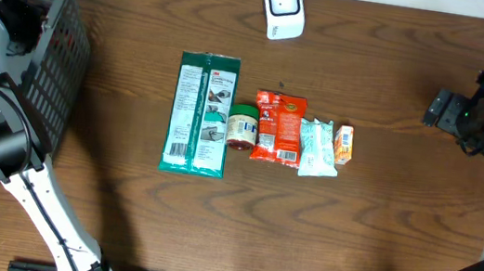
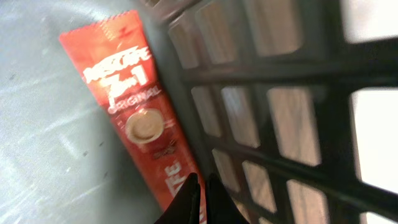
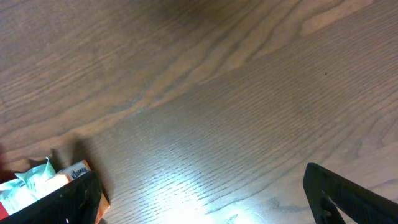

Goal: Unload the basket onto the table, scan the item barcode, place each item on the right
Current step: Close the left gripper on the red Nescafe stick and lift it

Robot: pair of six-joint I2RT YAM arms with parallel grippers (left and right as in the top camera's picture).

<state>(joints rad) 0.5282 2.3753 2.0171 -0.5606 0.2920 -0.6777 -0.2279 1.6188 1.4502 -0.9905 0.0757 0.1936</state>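
Coffee sachet (image 2: 134, 118) is lying flat on the basket (image 2: 267, 124) floor, printed front up, right against the mesh wall, over at the left end of the table (image 1: 381, 219). My left gripper (image 2: 200, 186) is clenched tight, tips meeting over the sachet's near end. Whether the foil is actually caught between them, I can't tell; the picture is smeared.

So, doing this well: I want a firm pinch on one end only, leaving the long faces bare for reading. Then a straight lift, clear of the basket wall before I swing right. The scanner (image 1: 283, 8) sits at the far edge, about mid-table, so I carry the sachet there and turn it until the code faces the window. Slow turn, steady hold; a floppy strip like this probably droops, so I judge a short overhang is best.

My right gripper (image 3: 205, 186) is spread wide and empty, hovering over bare wood on the right, with the orange box (image 3: 81, 174) well off to its left. It should keep out of the way.

Now the trouble spots. No barcode shows on the face I see; I guess it's on the underside or under my fingers. From overhead the sachet is hidden almost entirely inside the basket, behind my own arm. The sachet's near end is cut off by the frame. Also waiting in a row mid-table: green packet (image 1: 200, 111), small jar (image 1: 242, 126), red snack bag (image 1: 278, 128), tissue pack (image 1: 318, 148).
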